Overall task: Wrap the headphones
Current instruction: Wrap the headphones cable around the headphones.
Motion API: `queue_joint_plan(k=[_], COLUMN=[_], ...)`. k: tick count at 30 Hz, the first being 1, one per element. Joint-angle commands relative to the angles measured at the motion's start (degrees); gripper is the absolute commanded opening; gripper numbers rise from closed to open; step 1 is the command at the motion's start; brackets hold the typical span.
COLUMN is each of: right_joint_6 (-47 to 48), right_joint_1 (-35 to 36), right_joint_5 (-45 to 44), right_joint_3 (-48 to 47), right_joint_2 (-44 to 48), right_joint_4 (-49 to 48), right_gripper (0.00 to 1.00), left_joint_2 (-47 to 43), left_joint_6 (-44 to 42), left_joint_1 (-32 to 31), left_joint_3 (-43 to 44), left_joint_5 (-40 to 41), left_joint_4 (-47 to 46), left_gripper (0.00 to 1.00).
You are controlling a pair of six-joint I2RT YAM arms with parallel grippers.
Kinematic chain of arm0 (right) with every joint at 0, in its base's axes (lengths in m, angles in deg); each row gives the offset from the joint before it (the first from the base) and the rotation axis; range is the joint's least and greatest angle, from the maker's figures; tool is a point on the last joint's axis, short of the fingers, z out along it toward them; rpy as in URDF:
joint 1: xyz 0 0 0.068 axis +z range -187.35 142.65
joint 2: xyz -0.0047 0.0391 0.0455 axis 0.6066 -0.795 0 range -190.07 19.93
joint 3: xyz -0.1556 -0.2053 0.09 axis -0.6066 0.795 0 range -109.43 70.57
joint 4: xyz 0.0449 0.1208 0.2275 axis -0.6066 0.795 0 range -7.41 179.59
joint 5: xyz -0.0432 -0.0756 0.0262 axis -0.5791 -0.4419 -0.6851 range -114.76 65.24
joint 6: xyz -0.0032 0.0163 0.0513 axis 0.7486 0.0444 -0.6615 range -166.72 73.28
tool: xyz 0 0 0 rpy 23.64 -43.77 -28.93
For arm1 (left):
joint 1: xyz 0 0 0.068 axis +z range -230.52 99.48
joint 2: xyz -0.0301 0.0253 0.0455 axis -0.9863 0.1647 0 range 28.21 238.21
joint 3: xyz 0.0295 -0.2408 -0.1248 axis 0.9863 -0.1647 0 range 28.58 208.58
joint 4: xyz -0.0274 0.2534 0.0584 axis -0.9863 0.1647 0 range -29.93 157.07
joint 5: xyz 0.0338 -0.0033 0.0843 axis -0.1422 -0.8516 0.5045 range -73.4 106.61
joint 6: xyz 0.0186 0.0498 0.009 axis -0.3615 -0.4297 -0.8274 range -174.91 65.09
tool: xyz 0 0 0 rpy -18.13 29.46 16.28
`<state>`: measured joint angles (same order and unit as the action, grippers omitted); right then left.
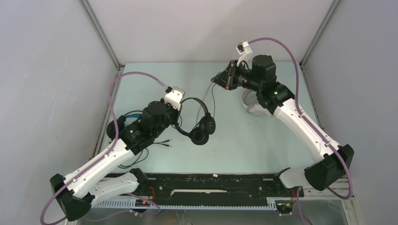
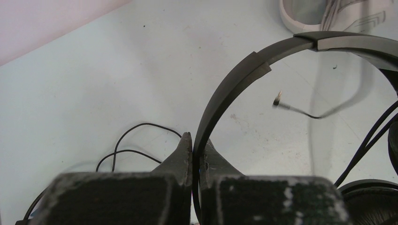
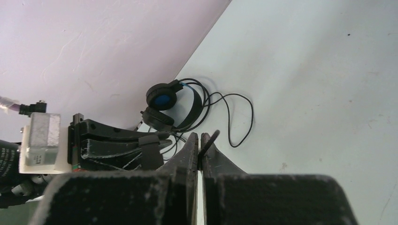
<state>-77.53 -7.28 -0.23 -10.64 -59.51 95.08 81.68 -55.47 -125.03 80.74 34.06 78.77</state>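
Near the middle of the bench (image 1: 263, 145) we see the slim black headset (image 1: 202, 127), its two ear cups (image 1: 206, 125) close together and its thin headband (image 2: 225, 89) arching back toward the left arm. Our left end effector (image 2: 192, 140) is clamped on that headband: in the left wrist view the fingers press together with the dark band standing edge-on between them. Our right end effector (image 3: 199, 139) sits well apart, toward the far side of the bench. It is closed too, pinching a thin black cable (image 1: 212, 96) that drops from it toward the slim headset's ear cups. A short dark stub pokes out past the fingertips in the right wrist view. We cannot tell whether the ear cups rest on the bench or hang just above it. The white headset (image 1: 249, 107) lies at the far right, partly under the right arm. The bulkier black headset (image 3: 170, 105), lined in blue, lies by the left wall beside the left arm, with a loose cable (image 3: 246, 117) of its own looping over the bench.
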Motion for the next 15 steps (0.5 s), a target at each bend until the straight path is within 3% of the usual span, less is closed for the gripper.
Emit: queue_joint_plan(k=[1,6,15], right_joint_6=[1.4,1.2,1.8], right_joint_1=[-0.9,-1.7,-2.1], right_joint_5=[-0.4,2.1,5.5], right_joint_3=[0.1,0.6,1.3], right_joint_2=[1.0,0.6,3.9], right_joint_4=[-1.9,-4.1,-1.7], right_gripper=[0.00,0.00,0.00], left_joint_2=[-2.1,-1.4,2.3], left_joint_6=[-1.1,-1.7,-0.2], left_joint_1=[-0.4,-0.5,-0.5], left_joint_3=[-0.8,-1.0,0.8], left_joint_5=[-4.0,-5.4,9.5], left_joint_4=[-1.5,-2.0,0.6], left_gripper=[0.00,0.00,0.00])
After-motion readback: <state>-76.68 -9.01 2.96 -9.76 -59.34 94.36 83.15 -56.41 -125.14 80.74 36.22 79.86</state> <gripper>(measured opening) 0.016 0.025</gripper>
